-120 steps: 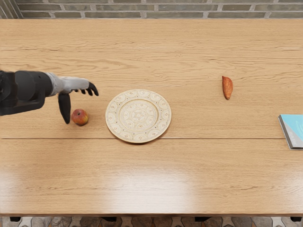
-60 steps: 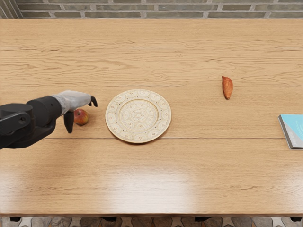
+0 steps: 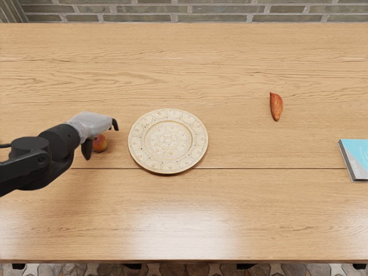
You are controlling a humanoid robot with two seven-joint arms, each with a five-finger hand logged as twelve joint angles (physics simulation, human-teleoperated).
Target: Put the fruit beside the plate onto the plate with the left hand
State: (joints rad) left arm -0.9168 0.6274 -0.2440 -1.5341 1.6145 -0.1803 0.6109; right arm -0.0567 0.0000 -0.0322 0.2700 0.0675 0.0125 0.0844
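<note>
— Where's the red fruit?
— Middle left of the frame, on the wooden table. It sits just left of the patterned plate, half hidden under the left hand.
— Gripped?
— Can't tell. The hand covers it, so whether it has closed is hidden.
— The risk?
— A shallow hold on something round. It may squirt sideways and roll, perhaps against the plate's rim.

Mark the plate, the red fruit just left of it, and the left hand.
plate (image 3: 168, 141): head view, its bare patterned centre.
fruit (image 3: 102, 144): head view, its exposed right side.
left hand (image 3: 91, 124): head view, the grey back of the hand.
</note>
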